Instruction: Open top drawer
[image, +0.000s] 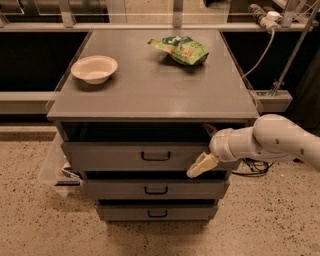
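The top drawer (110, 155) is the tallest grey front, right under the cabinet top. It has a small black loop handle (156, 156), and a dark gap shows above it. My gripper (200, 166) hangs from the white arm that comes in from the right. It sits in front of the drawer's lower right part, to the right of the handle and apart from it.
Two shorter grey drawers (156, 189) lie below. On the grey cabinet top (150, 90) stand a white bowl (94, 68) at the left and a green snack bag (179, 49) at the back. A clear bin (55, 167) stands at the cabinet's left on the speckled floor.
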